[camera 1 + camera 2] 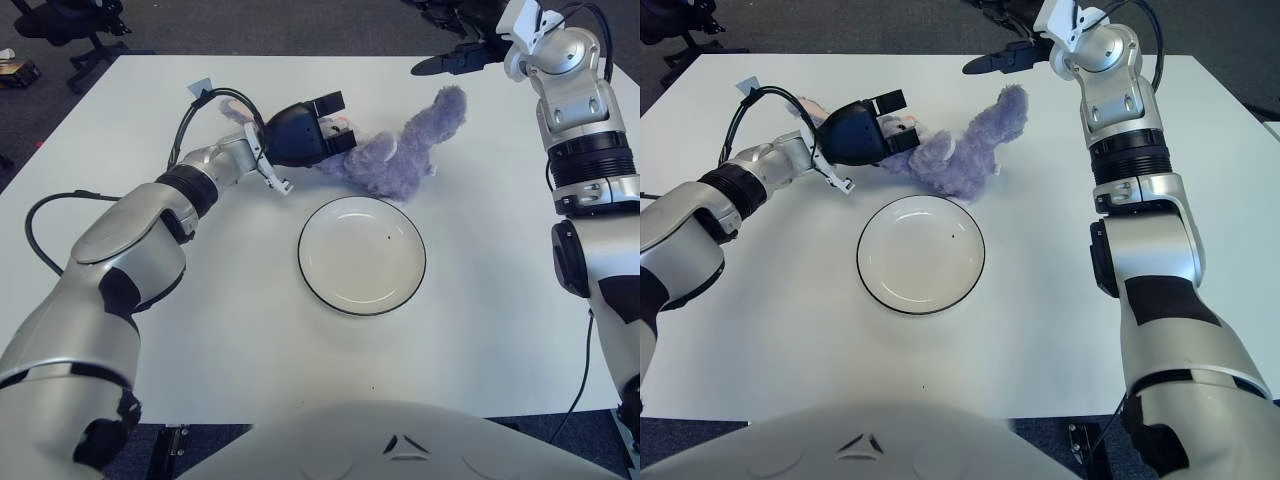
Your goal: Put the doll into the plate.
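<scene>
The purple plush doll (395,152) lies on the white table just behind the plate (362,262), a white dish with a dark rim and nothing in it. My left hand (338,122) reaches in from the left, its dark fingers curled around the doll's head. Over the table's far edge, my right hand (450,45) is raised with its fingers spread and holding nothing, above and clear of the doll's upturned limb (450,102). In the right eye view the doll (960,150) sits between the two hands.
A black cable (40,245) loops on the table beside my left arm. An office chair (60,25) stands on the dark floor beyond the table's far left corner. White tabletop (500,330) extends right of and in front of the plate.
</scene>
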Controlling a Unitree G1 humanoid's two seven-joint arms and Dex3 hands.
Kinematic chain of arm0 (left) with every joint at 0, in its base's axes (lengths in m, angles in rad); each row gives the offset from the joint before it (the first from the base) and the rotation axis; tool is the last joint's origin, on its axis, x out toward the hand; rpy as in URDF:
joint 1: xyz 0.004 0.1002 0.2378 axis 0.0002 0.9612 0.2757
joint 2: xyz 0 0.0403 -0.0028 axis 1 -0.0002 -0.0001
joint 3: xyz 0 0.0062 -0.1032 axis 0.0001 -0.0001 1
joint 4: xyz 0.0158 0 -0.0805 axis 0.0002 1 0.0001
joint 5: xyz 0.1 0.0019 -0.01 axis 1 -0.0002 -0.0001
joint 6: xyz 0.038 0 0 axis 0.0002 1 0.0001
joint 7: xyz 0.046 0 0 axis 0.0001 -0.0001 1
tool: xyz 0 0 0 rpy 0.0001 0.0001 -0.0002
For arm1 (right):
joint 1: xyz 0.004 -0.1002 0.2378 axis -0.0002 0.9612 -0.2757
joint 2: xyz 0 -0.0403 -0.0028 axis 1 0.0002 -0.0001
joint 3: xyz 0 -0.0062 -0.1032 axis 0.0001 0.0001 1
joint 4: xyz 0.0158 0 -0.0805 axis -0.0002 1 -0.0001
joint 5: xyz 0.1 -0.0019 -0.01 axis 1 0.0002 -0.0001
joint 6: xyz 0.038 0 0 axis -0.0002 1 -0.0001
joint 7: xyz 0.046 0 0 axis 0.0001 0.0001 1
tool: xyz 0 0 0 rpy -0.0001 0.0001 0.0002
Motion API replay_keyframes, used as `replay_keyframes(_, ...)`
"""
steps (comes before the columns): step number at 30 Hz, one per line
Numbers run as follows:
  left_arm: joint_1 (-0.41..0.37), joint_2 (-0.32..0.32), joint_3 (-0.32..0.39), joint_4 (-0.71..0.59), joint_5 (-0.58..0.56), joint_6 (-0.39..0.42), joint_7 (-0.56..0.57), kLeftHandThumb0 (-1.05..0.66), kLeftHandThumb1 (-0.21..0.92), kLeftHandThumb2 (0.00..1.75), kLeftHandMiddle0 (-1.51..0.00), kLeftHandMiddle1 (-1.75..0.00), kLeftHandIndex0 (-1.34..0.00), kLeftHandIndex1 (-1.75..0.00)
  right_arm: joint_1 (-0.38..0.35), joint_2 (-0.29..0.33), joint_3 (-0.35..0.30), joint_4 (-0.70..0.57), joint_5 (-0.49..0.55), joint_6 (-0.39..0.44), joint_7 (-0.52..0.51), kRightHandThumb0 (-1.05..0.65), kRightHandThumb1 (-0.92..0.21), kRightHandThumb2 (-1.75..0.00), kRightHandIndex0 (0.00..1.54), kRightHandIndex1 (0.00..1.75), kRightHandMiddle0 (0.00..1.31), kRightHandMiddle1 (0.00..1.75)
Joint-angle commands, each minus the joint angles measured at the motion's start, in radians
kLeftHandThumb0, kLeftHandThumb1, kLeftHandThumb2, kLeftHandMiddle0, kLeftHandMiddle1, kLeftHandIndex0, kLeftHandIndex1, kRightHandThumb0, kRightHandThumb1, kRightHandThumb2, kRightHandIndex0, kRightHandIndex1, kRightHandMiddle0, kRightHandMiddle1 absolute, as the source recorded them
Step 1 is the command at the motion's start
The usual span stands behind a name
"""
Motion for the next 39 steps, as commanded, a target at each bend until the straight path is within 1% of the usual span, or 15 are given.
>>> replay_keyframes(1,0.036,-0.006,-0.007,-0.009,0.011,-0.028,-0.031,0.00,0.81,0.33,-0.48,-1.48,-0.70,-1.05,0.001,-0.003,0.001,-0.017,-0.009,0.010,0.002,-0.79,-0.91,-0.01,0.16,0.01,0.27,0.02)
replay_keyframes(2,0.036,-0.006,-0.006,-0.011,0.012,-0.028,-0.032,0.00,0.81,0.33,-0.48,-1.48,-0.70,-1.05,0.002,-0.003,0.001,-0.018,-0.009,0.011,0.002,-0.79,-0.91,-0.01,0.16,0.01,0.27,0.02)
replay_keyframes(3,0.039,-0.018,0.004,-0.003,-0.016,-0.063,-0.080,0.00,0.81,0.33,-0.48,-1.47,-0.70,-1.05,0.002,-0.004,0.023,-0.028,-0.021,0.035,0.034,-0.79,-0.91,-0.01,0.16,0.01,0.27,0.02)
replay_keyframes(5,0.041,-0.034,0.017,0.007,-0.051,-0.108,-0.144,0.00,0.87,0.22,-0.48,-1.39,-0.70,-1.10,0.004,-0.008,0.050,-0.042,-0.035,0.066,0.076,-0.77,-0.92,-0.02,0.17,0.01,0.28,0.02)
replay_keyframes(6,0.042,-0.038,0.020,0.008,-0.058,-0.117,-0.159,0.00,0.87,0.21,-0.48,-1.38,-0.70,-1.11,0.003,-0.012,0.062,-0.044,-0.042,0.068,0.096,-0.77,-0.92,-0.02,0.17,0.01,0.28,0.02)
replay_keyframes(8,0.043,-0.039,0.022,0.005,-0.060,-0.119,-0.167,0.00,0.89,0.18,-0.48,-1.36,-0.71,-1.12,-0.001,-0.018,0.076,-0.044,-0.051,0.063,0.122,-0.76,-0.92,-0.03,0.17,0.01,0.28,0.02)
replay_keyframes(11,0.044,-0.040,0.024,0.002,-0.057,-0.120,-0.177,0.00,0.91,0.13,-0.48,-1.34,-0.71,-1.13,-0.015,-0.032,0.109,-0.032,-0.066,0.045,0.189,-0.75,-0.92,-0.03,0.17,0.01,0.28,0.02)
replay_keyframes(17,0.045,-0.040,0.030,-0.001,-0.053,-0.122,-0.183,0.00,0.92,0.12,-0.48,-1.33,-0.71,-1.13,-0.017,-0.032,0.107,-0.030,-0.073,0.044,0.207,-0.75,-0.92,-0.03,0.18,0.01,0.29,0.02)
replay_keyframes(19,0.044,-0.045,0.022,0.002,-0.039,-0.112,-0.178,0.00,0.92,0.11,-0.49,-1.31,-0.71,-1.14,-0.034,-0.043,0.176,-0.008,-0.118,0.065,0.307,-0.76,-0.92,-0.04,0.17,0.00,0.28,0.01)
replay_keyframes(21,0.044,-0.048,0.019,0.005,-0.032,-0.107,-0.176,0.00,0.92,0.11,-0.50,-1.28,-0.72,-1.16,-0.045,-0.045,0.213,0.009,-0.142,0.079,0.367,-0.78,-0.92,-0.04,0.17,0.00,0.28,0.01)
replay_keyframes(25,0.046,-0.054,0.020,0.010,-0.028,-0.102,-0.174,0.00,0.92,0.10,-0.52,-1.24,-0.71,-1.18,-0.060,-0.039,0.232,0.033,-0.149,0.084,0.422,-0.79,-0.92,-0.04,0.18,0.01,0.28,0.01)
replay_keyframes(32,0.046,-0.055,0.020,0.012,-0.027,-0.101,-0.173,0.00,0.92,0.10,-0.52,-1.23,-0.71,-1.19,-0.065,-0.035,0.230,0.041,-0.155,0.083,0.436,-0.79,-0.92,-0.04,0.19,0.01,0.28,0.01)
replay_keyframes(33,0.045,-0.061,0.019,0.016,-0.024,-0.092,-0.176,0.00,0.92,0.10,-0.52,-1.23,-0.71,-1.19,-0.086,-0.028,0.259,0.070,-0.166,0.036,0.473,-0.79,-0.92,-0.04,0.19,0.01,0.28,0.01)
replay_keyframes(35,0.045,-0.069,0.016,0.020,-0.021,-0.082,-0.181,0.00,0.92,0.10,-0.53,-1.23,-0.70,-1.19,-0.112,-0.021,0.295,0.109,-0.180,-0.024,0.520,-0.75,-0.90,-0.03,0.26,0.02,0.31,0.02)
replay_keyframes(39,0.043,-0.075,0.013,0.022,-0.020,-0.077,-0.193,0.00,0.92,0.10,-0.53,-1.24,-0.70,-1.18,-0.127,-0.021,0.304,0.135,-0.194,-0.053,0.533,-0.72,-0.89,-0.01,0.30,0.01,0.33,0.03)
